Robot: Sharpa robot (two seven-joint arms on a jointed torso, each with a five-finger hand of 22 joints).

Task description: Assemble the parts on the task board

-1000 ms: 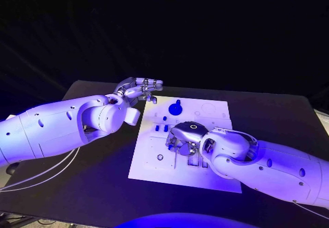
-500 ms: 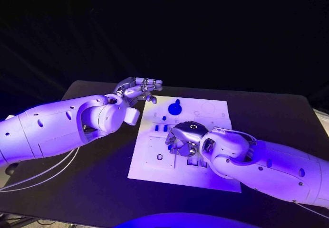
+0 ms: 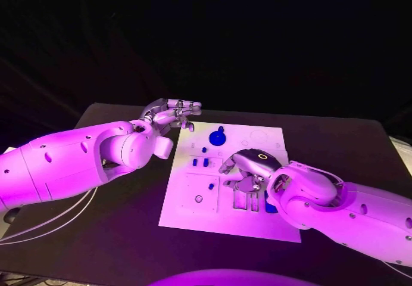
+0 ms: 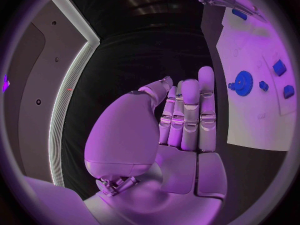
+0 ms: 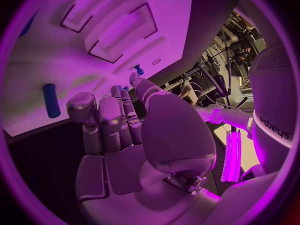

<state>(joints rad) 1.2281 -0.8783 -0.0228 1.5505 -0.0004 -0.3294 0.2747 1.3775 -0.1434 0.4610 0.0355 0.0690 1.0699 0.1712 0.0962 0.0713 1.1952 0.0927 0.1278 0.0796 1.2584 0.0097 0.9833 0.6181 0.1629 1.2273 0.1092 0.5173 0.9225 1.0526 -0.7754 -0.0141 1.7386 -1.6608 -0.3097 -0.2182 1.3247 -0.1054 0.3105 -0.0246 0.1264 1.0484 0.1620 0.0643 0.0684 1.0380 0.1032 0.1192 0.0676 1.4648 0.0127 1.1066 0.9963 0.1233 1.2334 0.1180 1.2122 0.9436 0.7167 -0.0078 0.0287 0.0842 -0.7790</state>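
Black table (image 3: 103, 238) under dark backdrop (image 3: 258, 53)

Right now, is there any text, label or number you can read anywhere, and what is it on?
"sharpa": raised letters on the white arm in the right wrist view, seen upside down and partly cut by the rim.
Task board: faint outlines and marks printed on it; no word or number can be read.
Left hand, right hand, blue gear: no text seen.

The task board (image 3: 193, 211) lies mid-table (image 3: 112, 238), with a gear-like part (image 3: 217, 138), seemingly, near its far edge.
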